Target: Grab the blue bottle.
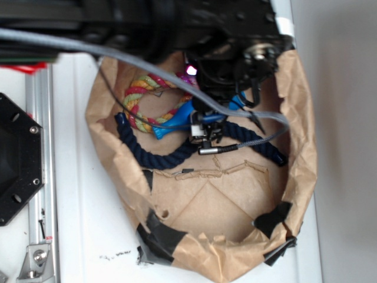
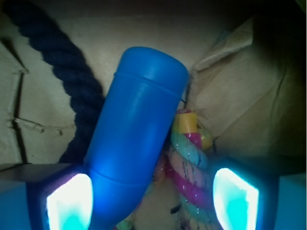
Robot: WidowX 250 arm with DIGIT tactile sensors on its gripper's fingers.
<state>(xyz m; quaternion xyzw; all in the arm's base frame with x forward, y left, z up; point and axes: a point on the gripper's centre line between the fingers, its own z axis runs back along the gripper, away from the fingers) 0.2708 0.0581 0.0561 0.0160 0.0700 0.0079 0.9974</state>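
The blue bottle lies tilted on brown paper. In the wrist view its wide end points up and away and its narrower part runs down between my fingers. My gripper is open around it. The left pad is right against the bottle's side. The right pad stands apart, with the multicoloured rope between it and the bottle. In the exterior view the bottle shows partly under the black gripper, which hides its middle.
A crumpled brown paper liner with raised walls holds everything. A dark navy rope curves across it just below the bottle, and the multicoloured rope loops at the upper left. Grey cables trail from the arm. A metal rail runs along the left.
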